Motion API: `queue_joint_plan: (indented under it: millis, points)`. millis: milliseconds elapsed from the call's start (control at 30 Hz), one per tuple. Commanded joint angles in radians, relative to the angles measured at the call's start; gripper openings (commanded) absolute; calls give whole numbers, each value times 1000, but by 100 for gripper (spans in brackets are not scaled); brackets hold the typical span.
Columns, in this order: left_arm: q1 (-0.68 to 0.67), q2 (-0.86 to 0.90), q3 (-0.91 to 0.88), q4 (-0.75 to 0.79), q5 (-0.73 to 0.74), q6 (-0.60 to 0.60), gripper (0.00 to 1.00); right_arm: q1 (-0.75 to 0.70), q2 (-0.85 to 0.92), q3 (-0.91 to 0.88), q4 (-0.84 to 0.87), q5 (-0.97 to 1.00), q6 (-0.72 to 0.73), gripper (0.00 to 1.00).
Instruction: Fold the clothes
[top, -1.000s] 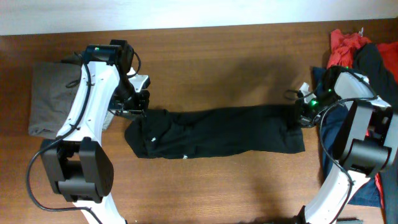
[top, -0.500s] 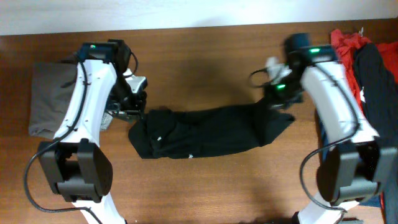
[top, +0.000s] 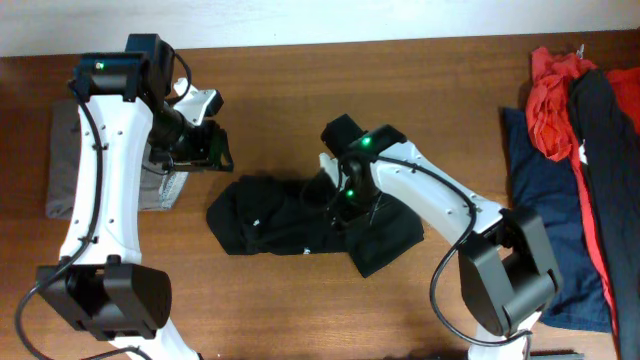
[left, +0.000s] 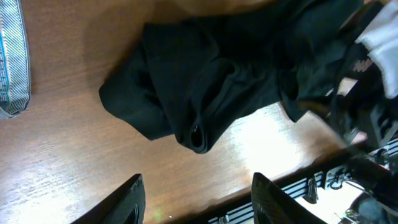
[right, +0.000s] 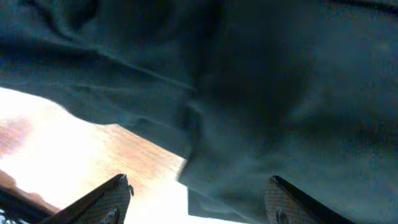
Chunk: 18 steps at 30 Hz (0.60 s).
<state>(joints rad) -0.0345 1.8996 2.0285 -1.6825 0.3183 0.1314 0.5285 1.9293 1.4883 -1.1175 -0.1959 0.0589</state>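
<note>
We log the T-shirt (top: 280, 215) bunched mid-table (top: 300, 90). Left gripper (left: 198, 199) sits near its left end, jaws apart and empty. Right gripper (right: 199, 199) is over the cloth, jaws spread.

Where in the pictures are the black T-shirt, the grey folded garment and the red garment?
black T-shirt (top: 280, 215): overhead view, its middle.
grey folded garment (top: 58, 165): overhead view, its left edge.
red garment (top: 548, 105): overhead view, its upper part.
</note>
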Motion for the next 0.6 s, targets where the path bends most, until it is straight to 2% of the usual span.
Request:
queue_joint_plan:
  millis: [0, 167, 267, 367, 467, 567]
  points:
    - [22, -18, -3, 0, 16, -14, 58, -113, -14, 69, -18, 45, 29, 74]
    - [52, -18, -152, 46, 2, -53, 64, -269, -15, 95, -50, -36, 27, 74]
    - [56, -18, -315, 143, 67, -57, 67, -354, -14, 95, -62, -84, 19, 74]
    - [56, -18, -506, 295, 205, -57, 73, -422, -15, 95, -74, -132, -13, 73]
    - [55, -18, -656, 440, 278, -60, 79, -462, -14, 95, -79, -167, -29, 73]
    - [55, -18, -774, 623, 289, -59, 93, -478, -14, 95, -77, -167, -29, 73]
